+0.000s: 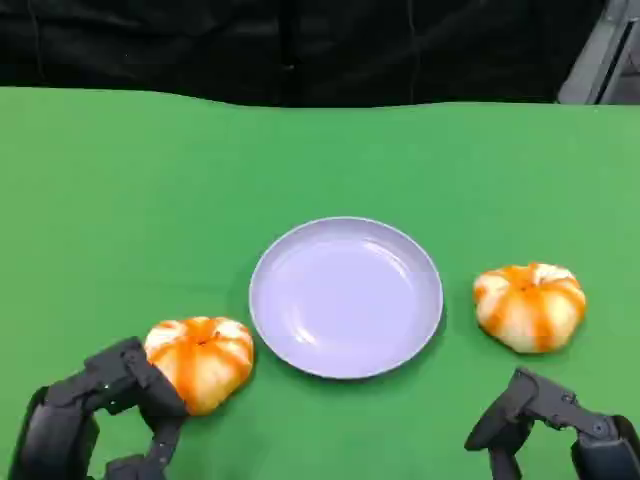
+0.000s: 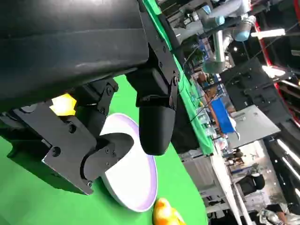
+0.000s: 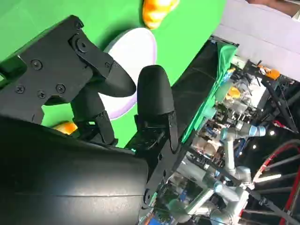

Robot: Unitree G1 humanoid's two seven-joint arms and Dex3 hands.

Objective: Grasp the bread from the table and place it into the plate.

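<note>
A lilac plate point(image 1: 345, 298) sits empty in the middle of the green table point(image 1: 120, 200). One orange-and-white round bread point(image 1: 203, 357) lies left of the plate, a second bread point(image 1: 530, 305) lies to its right. My left hand point(image 1: 100, 415) is at the left bread's near-left side with fingers nearly shut, not touching the bread, which rests on the table. My right hand point(image 1: 555, 425) hovers just short of the right bread, fingers shut, holding nothing. The left wrist view shows the plate point(image 2: 136, 183), a yellow patch of the near bread point(image 2: 63, 104) and the far bread point(image 2: 166, 214).
A dark backdrop runs along the table's far edge. The right wrist view shows the plate point(image 3: 136, 49), the far bread point(image 3: 157, 10), and a lab with a robot arm point(image 3: 234, 154) beyond the table.
</note>
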